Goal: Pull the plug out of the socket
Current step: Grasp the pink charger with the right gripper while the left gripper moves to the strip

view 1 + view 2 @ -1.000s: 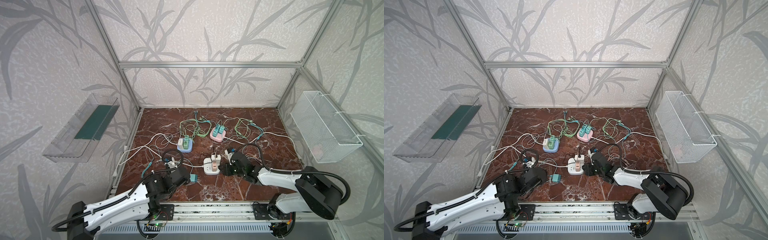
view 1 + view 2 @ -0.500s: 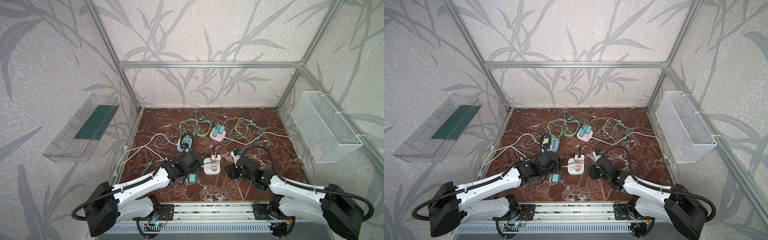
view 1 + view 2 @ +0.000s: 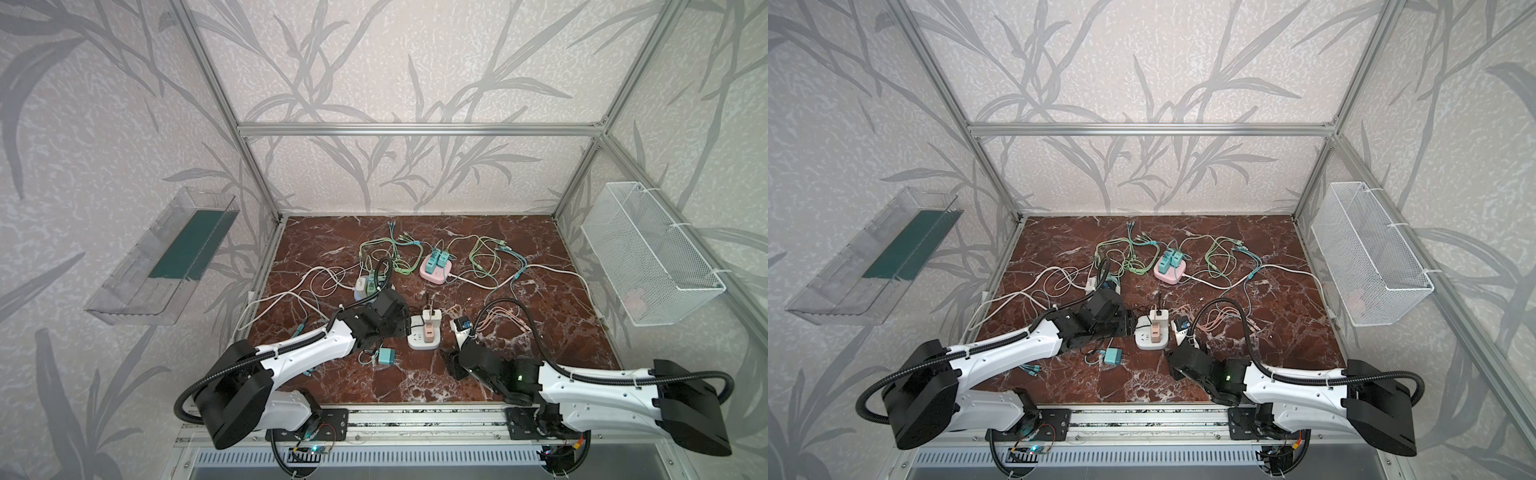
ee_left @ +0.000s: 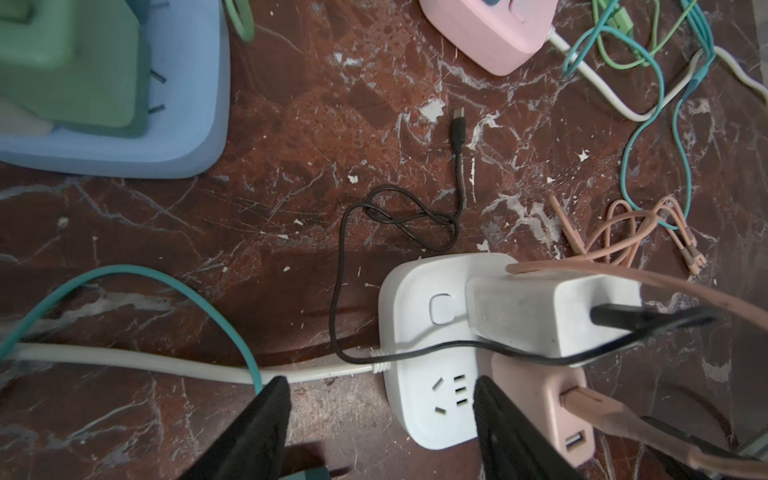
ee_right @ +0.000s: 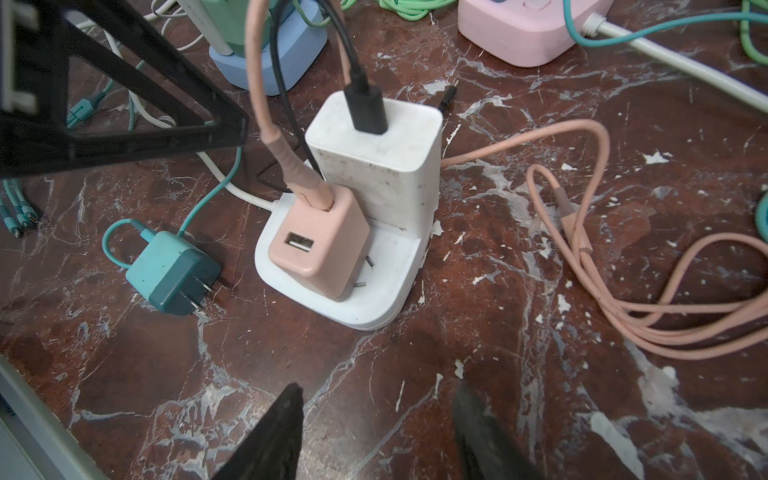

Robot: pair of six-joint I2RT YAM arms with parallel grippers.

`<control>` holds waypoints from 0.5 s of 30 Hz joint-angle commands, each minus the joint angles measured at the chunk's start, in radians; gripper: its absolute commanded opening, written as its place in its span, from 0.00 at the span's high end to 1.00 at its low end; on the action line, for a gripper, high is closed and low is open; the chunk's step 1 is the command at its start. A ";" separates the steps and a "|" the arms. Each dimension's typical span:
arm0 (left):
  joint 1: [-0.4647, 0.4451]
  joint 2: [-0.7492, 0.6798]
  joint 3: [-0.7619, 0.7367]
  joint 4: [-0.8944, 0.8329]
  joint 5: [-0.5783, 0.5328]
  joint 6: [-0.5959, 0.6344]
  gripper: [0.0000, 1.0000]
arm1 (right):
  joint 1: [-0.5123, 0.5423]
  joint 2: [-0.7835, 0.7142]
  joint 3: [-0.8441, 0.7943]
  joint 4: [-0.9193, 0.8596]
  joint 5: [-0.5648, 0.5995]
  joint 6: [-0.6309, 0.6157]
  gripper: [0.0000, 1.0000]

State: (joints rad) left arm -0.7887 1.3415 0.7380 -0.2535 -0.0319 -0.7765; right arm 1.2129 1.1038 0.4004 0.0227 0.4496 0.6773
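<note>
- The white socket base [image 5: 357, 299] is sitting on the red-brown marbled tabletop [image 5: 498, 340]. A pink charger plug [image 5: 320, 245] and a taller white charger block [image 5: 374, 166] are standing in its top face, side by side and touching.
- The pink charger plug is leaning. Two slanted outlet slots are showing beside it in the face of the base.
- The left gripper [image 4: 378, 399] is hovering low at the side of the base where the white mains cord [image 4: 166, 361] is entering. Its fingers [image 4: 257, 428] are standing apart and holding nothing. They are framing the base's empty outlet, one finger just beside the pink plug.
- The right gripper [image 5: 378, 395] is hanging short of the base on the side opposite the white block, its fingers [image 5: 274, 436] spread and empty.
- The step in hand is probably closing in for the grip. It would go best with one gripper pinning the base while the other is clamping the pink plug across its flat sides and drawing it straight along the prongs.
- Rocking the plug sideways is risking dragging the light base or bending the prongs.
- The fingers should be staying clear of the pink cable [image 5: 257, 83] and the black cable [image 5: 368, 104] rising from the two chargers.
- The base and chargers are looking like smooth, hard, round-cornered plastic, likely slippery. The white block is showing dark specks.
- A teal plug [image 5: 170, 274] is lying loose just beside the base, prongs bare.
</note>
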 commanded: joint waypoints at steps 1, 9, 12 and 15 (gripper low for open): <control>0.008 -0.008 0.009 0.027 0.018 0.019 0.29 | 0.024 0.066 0.060 -0.006 0.078 0.046 0.40; 0.010 -0.008 -0.026 0.042 0.010 0.008 0.27 | 0.030 0.259 0.220 -0.112 0.122 0.060 0.38; 0.013 0.000 -0.031 0.053 0.016 0.008 0.26 | 0.030 0.315 0.279 -0.174 0.143 0.074 0.37; 0.019 0.010 -0.025 0.051 0.017 0.013 0.26 | 0.030 0.342 0.291 -0.155 0.149 0.080 0.37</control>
State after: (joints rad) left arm -0.7773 1.3418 0.7193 -0.2142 -0.0170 -0.7769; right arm 1.2369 1.4269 0.6727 -0.0837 0.5503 0.7345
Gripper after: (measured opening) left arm 0.740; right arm 0.630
